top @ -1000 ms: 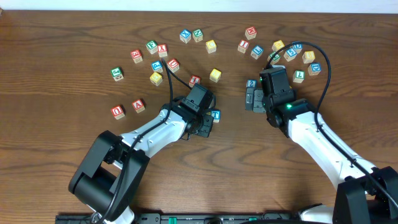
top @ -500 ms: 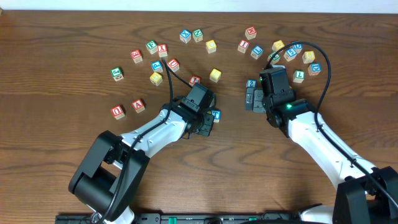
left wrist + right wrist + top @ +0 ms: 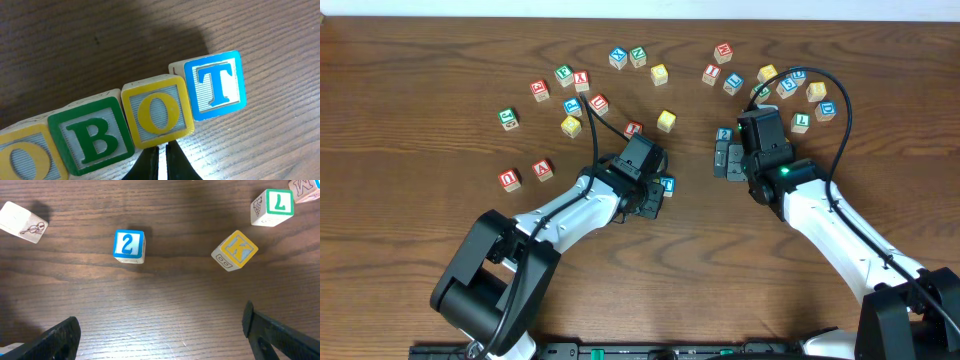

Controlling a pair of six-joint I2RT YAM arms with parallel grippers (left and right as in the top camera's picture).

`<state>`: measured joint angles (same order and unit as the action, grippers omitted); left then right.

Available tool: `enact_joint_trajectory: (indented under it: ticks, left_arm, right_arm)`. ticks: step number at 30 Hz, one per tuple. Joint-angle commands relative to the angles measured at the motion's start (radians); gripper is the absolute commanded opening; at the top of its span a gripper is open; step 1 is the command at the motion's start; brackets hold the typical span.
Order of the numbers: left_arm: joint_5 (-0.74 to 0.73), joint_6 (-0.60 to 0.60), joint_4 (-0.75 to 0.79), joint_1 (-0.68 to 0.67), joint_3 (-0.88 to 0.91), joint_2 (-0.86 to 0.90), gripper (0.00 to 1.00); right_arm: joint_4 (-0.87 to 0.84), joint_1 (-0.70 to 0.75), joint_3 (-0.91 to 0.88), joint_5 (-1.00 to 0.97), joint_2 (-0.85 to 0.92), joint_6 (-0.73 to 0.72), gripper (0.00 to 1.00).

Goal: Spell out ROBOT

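B (image 3: pixel 92 136), 2nd O (image 3: pixel 157 111), T (image 3: pixel 216 85) in line, T skewed, needs squaring; R cube unseen. Lt gripper (image 3: pixel 161 159) closed below 2nd O; rt gripper (image 3: pixel 162 332) wide, empty

We get bright, even light overhead. Wrist views sharp; left one has a dark shadow across the table (image 3: pixel 115 30).
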<state>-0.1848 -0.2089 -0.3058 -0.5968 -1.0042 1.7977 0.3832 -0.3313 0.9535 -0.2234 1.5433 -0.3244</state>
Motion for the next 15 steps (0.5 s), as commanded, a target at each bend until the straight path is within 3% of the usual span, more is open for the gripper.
enact_joint_trajectory:
  ticks: [1,15]
  left_arm:
    - [0.002,0.014,0.002,0.000,-0.002,0.013,0.08]
    - [0.002,0.017,0.009,0.000,-0.002,0.013,0.08]
  right_arm:
    - [-0.002,0.004,0.002,-0.002,-0.019,0.011,0.99]
    - [-0.002,0.004,0.002,0.006,-0.019,0.011,0.99]
